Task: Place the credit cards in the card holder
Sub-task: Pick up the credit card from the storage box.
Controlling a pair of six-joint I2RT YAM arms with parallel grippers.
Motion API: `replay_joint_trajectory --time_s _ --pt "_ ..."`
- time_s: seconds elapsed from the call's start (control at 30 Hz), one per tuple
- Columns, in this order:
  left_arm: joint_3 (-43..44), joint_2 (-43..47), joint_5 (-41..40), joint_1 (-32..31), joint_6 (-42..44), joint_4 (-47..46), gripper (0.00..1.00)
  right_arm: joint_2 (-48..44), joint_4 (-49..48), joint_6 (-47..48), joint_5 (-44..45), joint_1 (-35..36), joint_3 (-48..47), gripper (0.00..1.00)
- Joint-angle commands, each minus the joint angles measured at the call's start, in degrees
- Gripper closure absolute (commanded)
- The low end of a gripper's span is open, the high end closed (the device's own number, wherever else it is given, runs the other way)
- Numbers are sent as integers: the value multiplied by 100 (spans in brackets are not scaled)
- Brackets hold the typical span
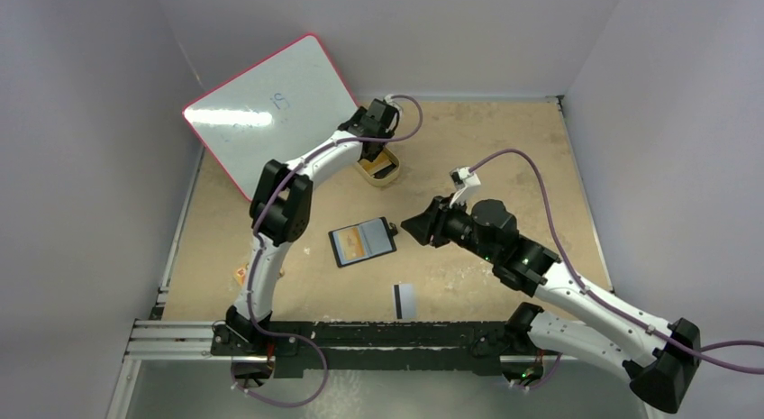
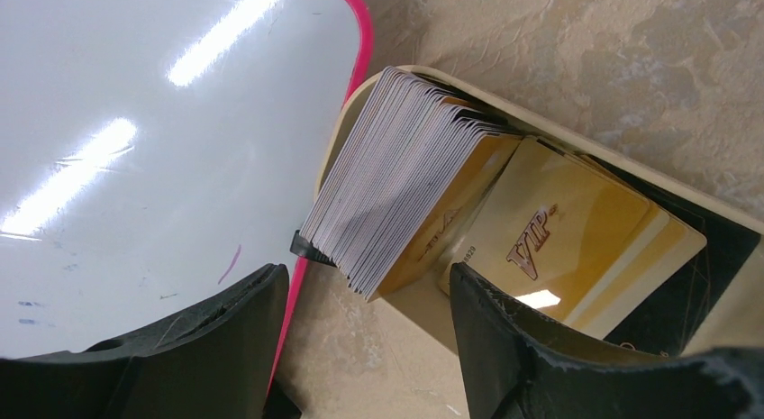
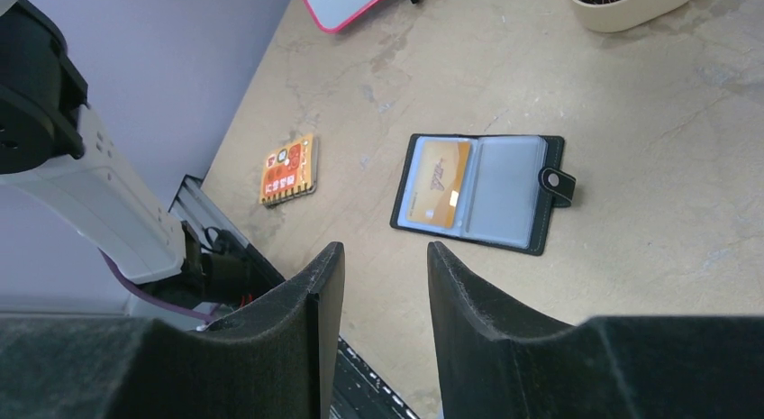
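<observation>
The card holder [image 3: 477,192] lies open on the bench [image 3: 631,104] just ahead of the right gripper [image 3: 383,284], with one orange-gold card [image 3: 437,182] in its left pocket; that gripper's jaws stand partly apart with nothing between them. Many other credit cards [image 2: 396,176] stand packed on edge in a tan oval tray [image 2: 423,315] right in front of the left gripper [image 2: 365,347], whose jaws are spread wide and hold nothing. A gold card [image 2: 577,239] leaning beside the stack reads "VIP", and a pink-edged whiteboard [image 2: 135,167] sits to that gripper's left.

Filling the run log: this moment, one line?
left gripper open over tray | right gripper open, empty | card holder open, one card in
</observation>
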State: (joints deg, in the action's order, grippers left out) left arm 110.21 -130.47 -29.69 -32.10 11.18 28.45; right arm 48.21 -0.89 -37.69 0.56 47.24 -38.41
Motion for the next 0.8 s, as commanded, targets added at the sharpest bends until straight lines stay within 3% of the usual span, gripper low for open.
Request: replay_joint_trajectory --time_s 0.0,0.37,0.57,0.77 --pt "369 -164 -204 57 230 -170 36 -68 -206 -50 38 14 -95 58" --pt "411 -395 -336 54 455 -369 44 -165 -154 25 172 12 -102 57" --pt "372 -232 -311 54 553 -524 54 -100 -184 27 212 13 -94 57" --pt "418 -185 -288 59 631 -527 56 -80 -282 11 173 12 -56 56"
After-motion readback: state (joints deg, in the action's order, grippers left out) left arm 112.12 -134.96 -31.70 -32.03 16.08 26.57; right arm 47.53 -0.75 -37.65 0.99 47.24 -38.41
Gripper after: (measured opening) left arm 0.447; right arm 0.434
